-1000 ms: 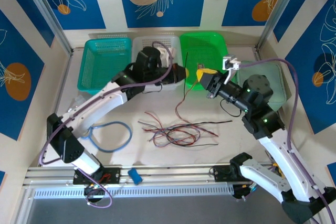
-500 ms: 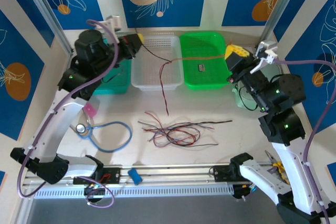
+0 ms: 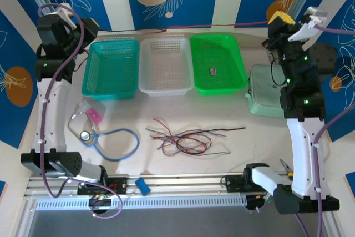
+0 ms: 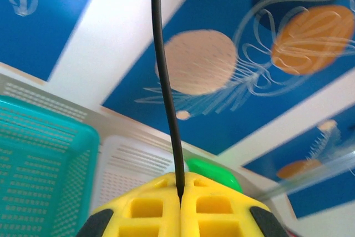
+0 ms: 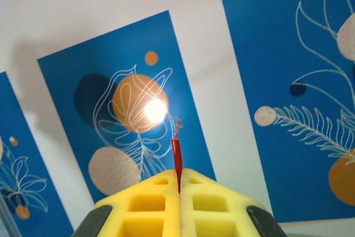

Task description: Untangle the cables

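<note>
A thin cable is stretched taut high over the baskets, between my two raised grippers. Its black part (image 3: 133,30) runs from my left gripper (image 3: 92,25) at the far left. Its red part (image 3: 222,25) runs to my right gripper (image 3: 279,16) at the far right. In the left wrist view, yellow pads (image 4: 150,209) of the left gripper (image 4: 180,178) are shut on the black cable end (image 4: 166,81). In the right wrist view, the right gripper (image 5: 178,176) is shut on the red end (image 5: 177,154), bare copper strands showing. The other cables (image 3: 188,140) lie tangled mid-table.
Teal (image 3: 91,81), white (image 3: 145,81) and green (image 3: 241,70) baskets stand in a row at the back. A pale green container (image 3: 266,101) sits by the right arm. A thick blue hose loop (image 3: 116,144) and a pink item (image 3: 94,116) lie front left.
Both arms have swung up and outward to the side walls. The held cable, which sagged over the baskets, is now pulled taut and straight. The pile on the table has not moved.
</note>
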Controlling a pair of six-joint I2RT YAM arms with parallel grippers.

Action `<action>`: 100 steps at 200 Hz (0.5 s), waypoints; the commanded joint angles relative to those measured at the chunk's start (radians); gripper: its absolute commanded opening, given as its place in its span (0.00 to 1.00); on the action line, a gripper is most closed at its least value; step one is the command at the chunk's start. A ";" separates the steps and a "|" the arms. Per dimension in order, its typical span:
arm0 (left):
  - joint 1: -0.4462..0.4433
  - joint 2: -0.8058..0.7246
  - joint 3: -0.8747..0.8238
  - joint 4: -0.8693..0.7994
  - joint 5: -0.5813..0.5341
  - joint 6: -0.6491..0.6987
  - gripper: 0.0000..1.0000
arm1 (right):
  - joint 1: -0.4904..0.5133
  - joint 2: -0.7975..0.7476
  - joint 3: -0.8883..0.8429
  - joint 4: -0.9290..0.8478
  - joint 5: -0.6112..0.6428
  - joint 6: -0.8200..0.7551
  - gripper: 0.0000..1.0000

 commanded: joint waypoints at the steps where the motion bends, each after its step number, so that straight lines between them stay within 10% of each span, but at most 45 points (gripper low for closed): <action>1: 0.065 0.008 0.038 0.024 -0.051 -0.026 0.00 | -0.029 0.036 0.065 0.072 0.009 0.016 0.00; 100: 0.229 0.037 0.039 0.079 -0.176 -0.062 0.00 | -0.162 0.168 0.219 0.082 -0.067 0.053 0.00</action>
